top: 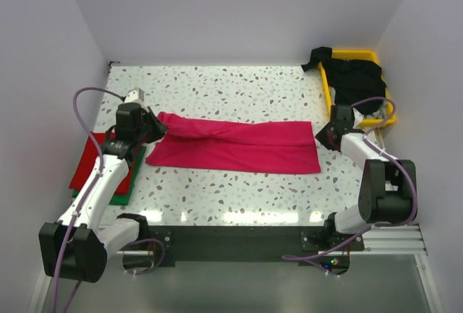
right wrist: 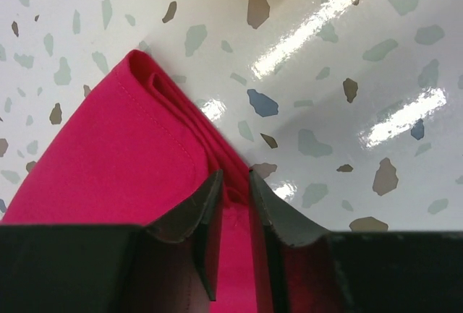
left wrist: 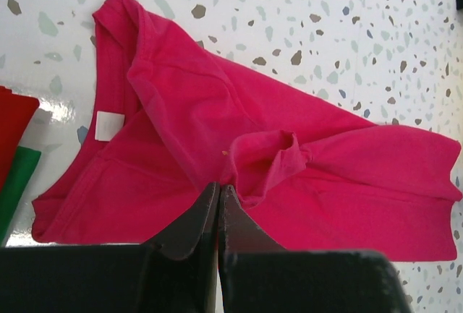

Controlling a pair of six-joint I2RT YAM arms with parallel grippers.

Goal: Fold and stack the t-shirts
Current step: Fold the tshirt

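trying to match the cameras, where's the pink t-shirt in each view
top external: pink t-shirt stretched left to right across the middle
left wrist: fills the centre, bunched at the left gripper
right wrist: folded corner lower left, between the right gripper's opening fingers
shared landmark: the speckled tabletop, in all three

bright even light, glare streaks on glossy table [right wrist: 318,31], sharp focus, soft shadows

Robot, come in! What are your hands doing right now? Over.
Left gripper shut on magenta-pink cloth t-shirt. Right gripper opening at its other end. Shirt stretched out between. Nothing blocking.
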